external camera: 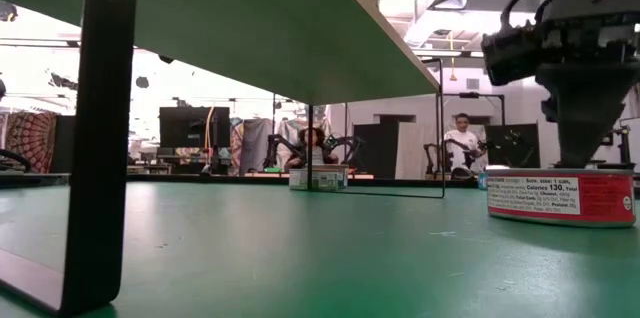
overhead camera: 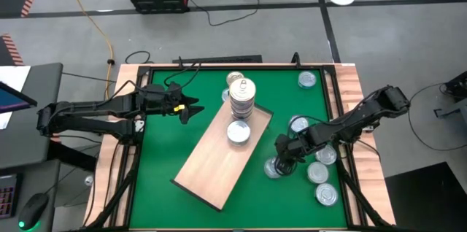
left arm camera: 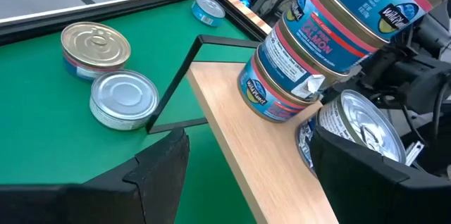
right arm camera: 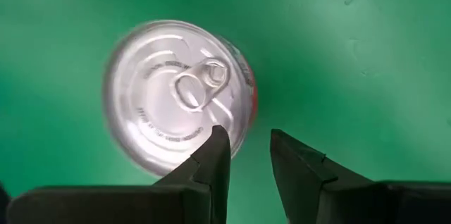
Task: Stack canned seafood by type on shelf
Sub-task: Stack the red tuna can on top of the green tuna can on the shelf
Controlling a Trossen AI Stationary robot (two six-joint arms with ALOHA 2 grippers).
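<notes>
A long, flat board of light tan wood, the shelf [overhead camera: 221,155], lies diagonally across the middle of the green desk [overhead camera: 168,152]. On its far end stands a tall stack of round metal tins [overhead camera: 242,98]; its exact count cannot be told, though the left wrist view shows at least three blue-and-red labelled cans piled up. A single silver tin [overhead camera: 238,132] sits on the board just in front of the stack. Two more tins lie on the desk beyond the shelf's far end, one gold-lidded [left arm camera: 95,50] and one silver [left arm camera: 125,98]. Six further tins are scattered on the right side, one of them alone in the far right corner [overhead camera: 307,79]. The right gripper [overhead camera: 283,160] hovers over a silver pull-tab tin [right arm camera: 178,95], fingers narrowly apart and holding nothing. The left gripper [overhead camera: 191,108] waits left of the stack, fingers wide apart.
</notes>
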